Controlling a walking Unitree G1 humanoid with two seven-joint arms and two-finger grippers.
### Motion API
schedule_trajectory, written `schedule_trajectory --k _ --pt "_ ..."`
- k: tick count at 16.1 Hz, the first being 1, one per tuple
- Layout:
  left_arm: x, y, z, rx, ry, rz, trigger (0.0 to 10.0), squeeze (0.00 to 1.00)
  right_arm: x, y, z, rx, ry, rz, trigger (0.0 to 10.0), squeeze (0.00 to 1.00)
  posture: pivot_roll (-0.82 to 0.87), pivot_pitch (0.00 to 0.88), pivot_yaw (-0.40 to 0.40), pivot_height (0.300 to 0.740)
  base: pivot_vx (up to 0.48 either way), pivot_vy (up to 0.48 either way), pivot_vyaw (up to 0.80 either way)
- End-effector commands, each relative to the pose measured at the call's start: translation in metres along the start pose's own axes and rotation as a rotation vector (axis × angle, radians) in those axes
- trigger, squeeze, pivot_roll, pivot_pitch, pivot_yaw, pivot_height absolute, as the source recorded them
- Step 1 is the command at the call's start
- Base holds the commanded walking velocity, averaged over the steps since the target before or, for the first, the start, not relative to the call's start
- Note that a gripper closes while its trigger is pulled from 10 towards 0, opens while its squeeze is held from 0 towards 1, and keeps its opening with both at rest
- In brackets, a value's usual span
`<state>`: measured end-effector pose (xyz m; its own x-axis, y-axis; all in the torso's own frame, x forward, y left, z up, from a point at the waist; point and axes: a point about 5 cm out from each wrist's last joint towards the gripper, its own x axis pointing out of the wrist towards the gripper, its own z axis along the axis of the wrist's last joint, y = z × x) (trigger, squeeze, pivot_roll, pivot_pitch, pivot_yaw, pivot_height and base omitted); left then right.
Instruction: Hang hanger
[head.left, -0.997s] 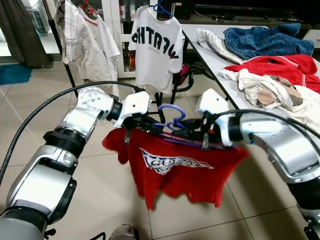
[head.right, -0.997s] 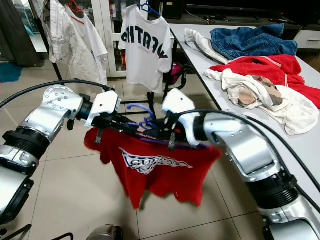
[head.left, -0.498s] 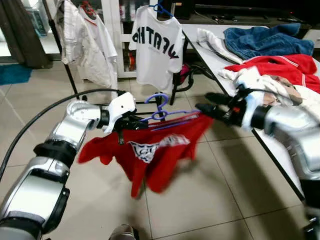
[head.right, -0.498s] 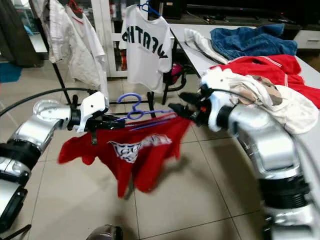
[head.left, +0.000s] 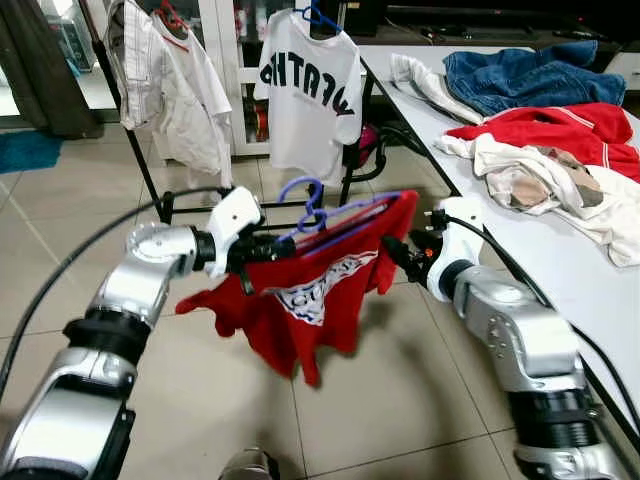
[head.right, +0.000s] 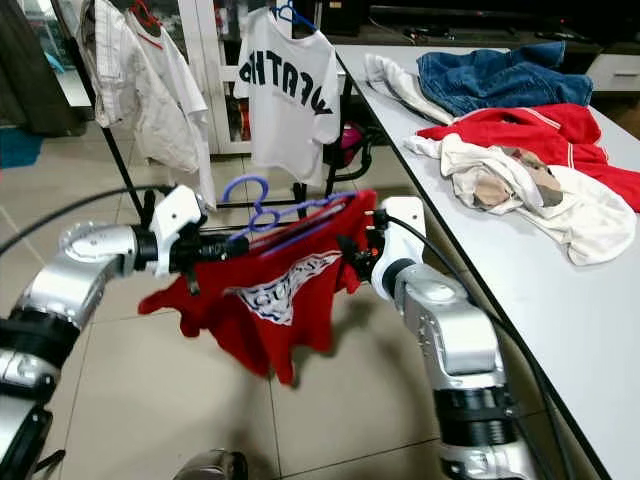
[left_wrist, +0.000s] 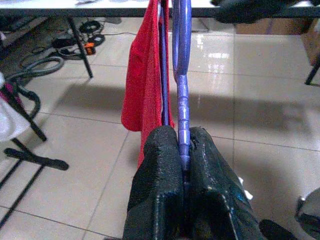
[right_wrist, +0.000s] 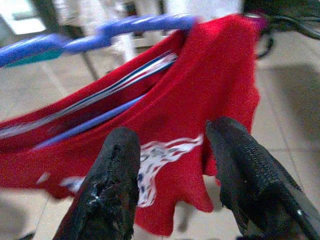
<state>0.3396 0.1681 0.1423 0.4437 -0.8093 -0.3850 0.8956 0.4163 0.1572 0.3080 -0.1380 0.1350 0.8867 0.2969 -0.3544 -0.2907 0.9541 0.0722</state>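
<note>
- Out in front of the robot, the purple hanger (head.left: 325, 215) hangs in the air with the red T-shirt (head.left: 315, 300) draped on it, one end pinched in the left gripper (left_wrist: 182, 150), whose two black fingers are pressed together on the hanger's arm
- From that grip the hanger runs away and up toward the right gripper (right_wrist: 172, 165), so it sits tilted, with the hook (head.right: 248, 190) standing up part-way along it, a little beyond the left fingertips
- I'd judge the hanger light and stiff, thin plastic that could twist or slip when held by one end only; the shirt is soft and limp, sagging below the bar and likely to swing or slide toward the low end
- The firmest hold looks to be the bare plastic near the hook or the shoulder, not the cloth
- The right gripper sits just off the far, raised end of the shirt, its fingers spread apart and holding nothing, with red cloth between and beyond them
- Beyond both grippers stands a dark clothes rack (head.left: 150, 170) carrying a white printed T-shirt (head.left: 305, 95) and pale garments (head.left: 170, 90)
- Off to the right gripper's outer side, a white table (head.left: 560, 270) bears a heap of clothes (head.left: 545, 150)
</note>
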Motion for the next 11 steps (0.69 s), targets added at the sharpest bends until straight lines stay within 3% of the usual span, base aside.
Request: schedule_trajectory --k 1,5,7,11 --pt "0.001 0.0 0.011 0.026 -0.034 -0.006 0.0 0.0 0.002 -0.009 0.009 0.007 -0.042 -0.073 10.0 0.0 0.02 0.0 -0.01 0.74 0.0 0.0 0.0" --pt "0.003 -0.008 0.012 0.015 -0.038 -0.035 0.0 0.0 0.01 -0.008 0.016 0.047 -0.099 -0.124 10.0 0.0 0.02 0.0 -0.008 0.74 0.0 0.0 0.0" --pt "0.006 -0.017 0.013 0.012 -0.047 -0.051 0.0 0.0 0.013 -0.008 0.013 0.012 -0.081 -0.14 10.0 0.0 0.02 0.0 -0.007 0.74 0.0 0.0 0.0" --pt "0.002 -0.029 0.016 0.019 -0.049 -0.013 0.0 0.0 0.009 -0.009 0.011 0.013 -0.088 -0.177 10.0 0.0 0.01 0.0 0.005 0.74 0.0 0.0 0.0"
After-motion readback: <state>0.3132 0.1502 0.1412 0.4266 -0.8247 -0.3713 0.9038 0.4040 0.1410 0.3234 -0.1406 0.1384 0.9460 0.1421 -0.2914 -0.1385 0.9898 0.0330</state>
